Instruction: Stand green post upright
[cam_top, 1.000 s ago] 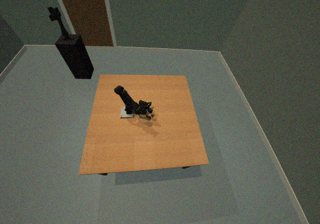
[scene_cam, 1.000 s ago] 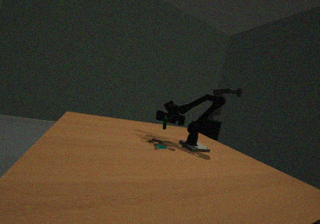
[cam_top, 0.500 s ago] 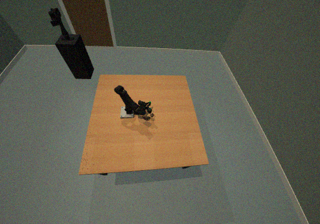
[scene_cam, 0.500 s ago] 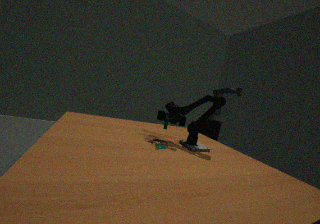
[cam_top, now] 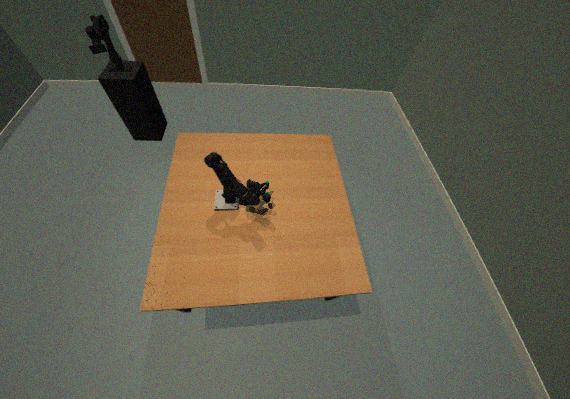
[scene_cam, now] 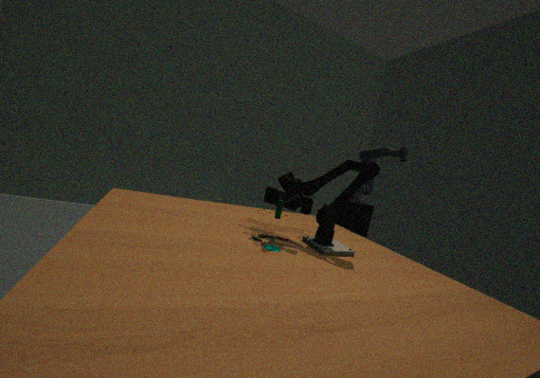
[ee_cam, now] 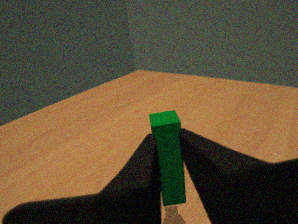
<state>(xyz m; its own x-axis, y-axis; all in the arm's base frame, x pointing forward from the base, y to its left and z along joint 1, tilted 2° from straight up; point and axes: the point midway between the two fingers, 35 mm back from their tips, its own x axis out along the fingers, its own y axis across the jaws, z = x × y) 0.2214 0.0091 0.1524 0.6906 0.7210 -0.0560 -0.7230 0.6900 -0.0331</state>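
Observation:
The green post (scene_cam: 279, 210) (ee_cam: 170, 167) is held in the air, close to upright with a slight tilt; only small green bits of it show in the top view. My gripper (scene_cam: 279, 202) (ee_cam: 166, 138) is shut on it, one dark finger on each side, and its lower end hangs clear of the table. The cyan circle (scene_cam: 272, 247) lies flat on the table below the post in the exterior view, partly in the arm's shadow. The circle is hidden by the arm in the top view and is out of the wrist view.
The wooden table (cam_top: 300, 251) (scene_cam: 189, 314) (ee_cam: 90, 145) carries the arm's pale base plate (cam_top: 219, 204) (scene_cam: 350, 253). A black pedestal (cam_top: 135, 106) with another dark arm stands on the floor beyond the table's far left corner.

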